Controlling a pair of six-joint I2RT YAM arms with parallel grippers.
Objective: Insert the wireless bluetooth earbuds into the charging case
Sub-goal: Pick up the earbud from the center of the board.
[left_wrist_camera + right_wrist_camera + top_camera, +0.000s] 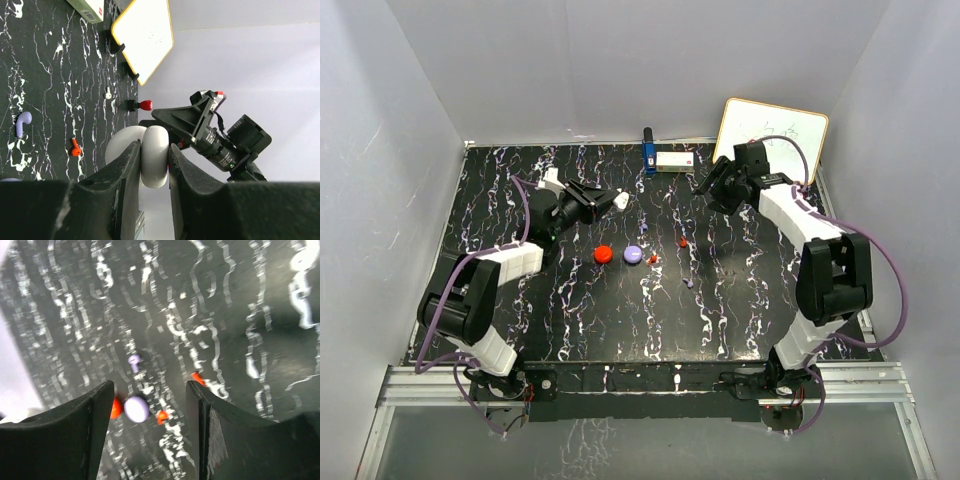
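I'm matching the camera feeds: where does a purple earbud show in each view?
Top external: purple earbud just right of and below centre.
Left wrist: one sits far left, mid-height.
Right wrist: one sits just left of centre.
Shared landmark: a red earbud lies nearby in each.

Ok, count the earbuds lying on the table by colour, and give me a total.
Red earbuds: 2
Purple earbuds: 2
White earbud: 1
Total: 5 in view
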